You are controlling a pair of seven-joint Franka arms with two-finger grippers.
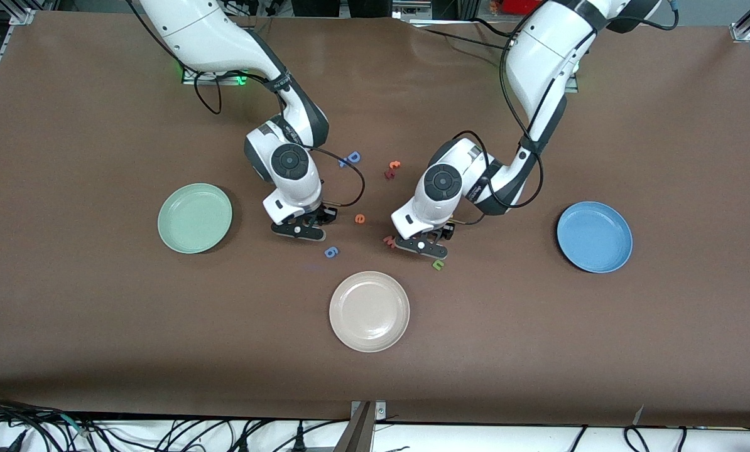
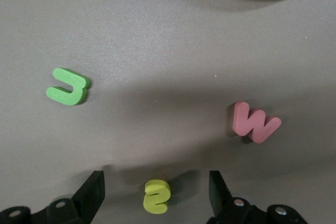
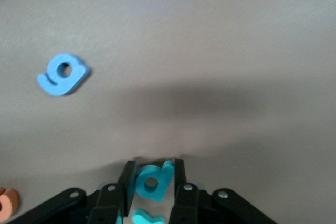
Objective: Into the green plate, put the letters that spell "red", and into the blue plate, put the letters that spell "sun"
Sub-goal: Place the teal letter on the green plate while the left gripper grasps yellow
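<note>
Pinching teal foam "d" [image 3: 152, 182], right gripper [image 3: 152, 184] jaws; left gripper [image 2: 156, 195] jaws spread around yellow "s" [image 2: 156, 196].

no printed text, foam letters only (g [image 3: 62, 74], w [image 2: 255, 123])

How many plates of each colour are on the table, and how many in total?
Pale green plate: 1
Sky-blue plate: 1
Cream plate: 1
Total: 3 plates
</note>
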